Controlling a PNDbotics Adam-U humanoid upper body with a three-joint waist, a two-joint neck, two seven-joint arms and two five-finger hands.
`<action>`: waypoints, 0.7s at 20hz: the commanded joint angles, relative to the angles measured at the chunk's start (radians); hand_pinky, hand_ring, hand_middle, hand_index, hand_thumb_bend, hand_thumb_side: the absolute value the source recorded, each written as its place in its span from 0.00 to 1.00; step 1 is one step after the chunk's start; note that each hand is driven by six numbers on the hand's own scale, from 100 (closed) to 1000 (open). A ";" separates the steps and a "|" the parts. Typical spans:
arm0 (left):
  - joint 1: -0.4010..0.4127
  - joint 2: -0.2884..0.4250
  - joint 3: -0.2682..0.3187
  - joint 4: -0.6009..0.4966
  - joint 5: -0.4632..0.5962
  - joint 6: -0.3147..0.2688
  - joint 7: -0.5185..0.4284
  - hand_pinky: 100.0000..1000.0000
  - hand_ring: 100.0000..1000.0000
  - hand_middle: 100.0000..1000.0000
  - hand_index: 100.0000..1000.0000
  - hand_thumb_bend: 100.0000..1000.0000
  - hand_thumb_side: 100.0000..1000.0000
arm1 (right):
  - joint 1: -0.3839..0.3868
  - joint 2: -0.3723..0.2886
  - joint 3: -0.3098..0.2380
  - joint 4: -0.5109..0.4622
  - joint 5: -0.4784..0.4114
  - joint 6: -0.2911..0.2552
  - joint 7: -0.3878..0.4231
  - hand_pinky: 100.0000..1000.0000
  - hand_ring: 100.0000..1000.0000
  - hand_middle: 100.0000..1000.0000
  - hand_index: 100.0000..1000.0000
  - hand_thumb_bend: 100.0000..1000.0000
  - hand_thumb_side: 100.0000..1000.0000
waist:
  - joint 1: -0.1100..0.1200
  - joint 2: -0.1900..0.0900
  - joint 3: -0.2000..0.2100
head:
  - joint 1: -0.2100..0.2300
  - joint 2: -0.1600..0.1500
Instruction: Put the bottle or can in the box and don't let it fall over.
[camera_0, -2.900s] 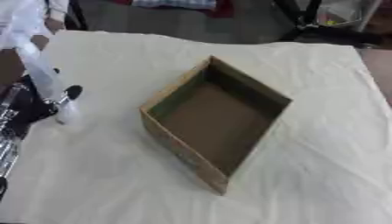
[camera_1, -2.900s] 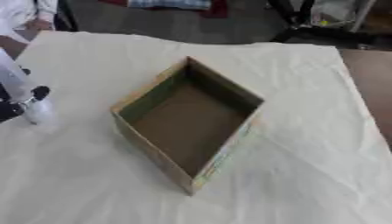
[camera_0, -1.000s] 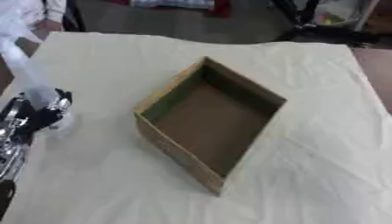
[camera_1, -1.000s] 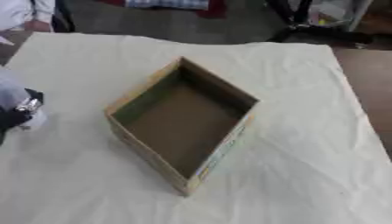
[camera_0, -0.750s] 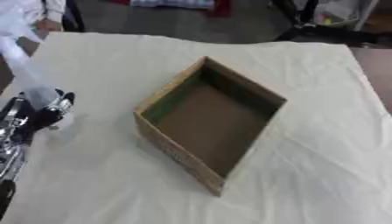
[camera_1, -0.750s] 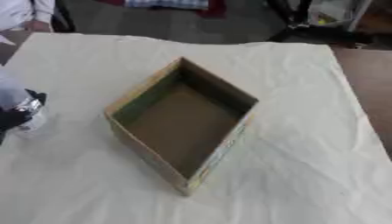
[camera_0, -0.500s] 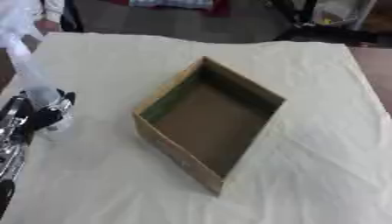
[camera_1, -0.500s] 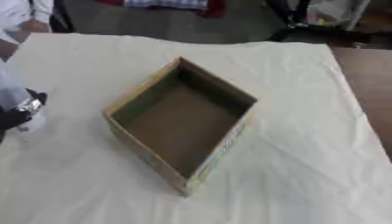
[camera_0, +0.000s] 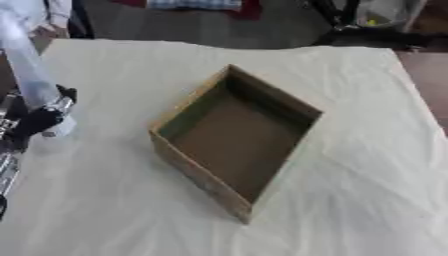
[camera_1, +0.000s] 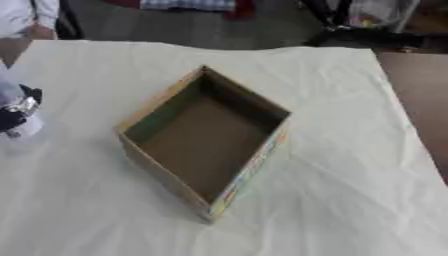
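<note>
Left of the cardboard box (camera_0: 236, 150), near the edge of the cloth-covered counter (camera_0: 367, 150), the left hand (camera_0: 35, 120) has its dark fingers curled round the lower part of a clear bottle (camera_0: 31, 75), which stands upright and well apart from the box. That box lies open and holds nothing.

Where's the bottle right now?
The bottle stands at the table's far left edge in the left eye view, held by the left hand, well left of the open box.
</note>
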 joint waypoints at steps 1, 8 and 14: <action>-0.028 0.048 0.009 -0.047 0.005 0.006 0.004 1.00 0.47 0.45 0.15 0.15 0.00 | -0.004 -0.026 -0.013 -0.018 -0.004 0.000 -0.005 0.94 1.00 0.87 0.69 0.00 0.46 | 0.004 -0.020 0.000 | -0.006 0.003; -0.088 0.064 -0.003 -0.096 0.016 0.013 0.001 1.00 0.47 0.45 0.14 0.13 0.00 | -0.003 -0.030 -0.014 -0.018 -0.008 0.000 -0.008 0.94 1.00 0.87 0.69 0.00 0.47 | 0.008 -0.024 -0.002 | -0.008 0.011; -0.203 0.052 -0.046 -0.131 0.042 0.031 -0.016 1.00 0.47 0.45 0.14 0.11 0.00 | -0.005 -0.039 -0.015 -0.018 -0.014 -0.001 -0.007 0.94 0.99 0.86 0.69 0.00 0.46 | 0.010 -0.033 -0.006 | -0.026 0.022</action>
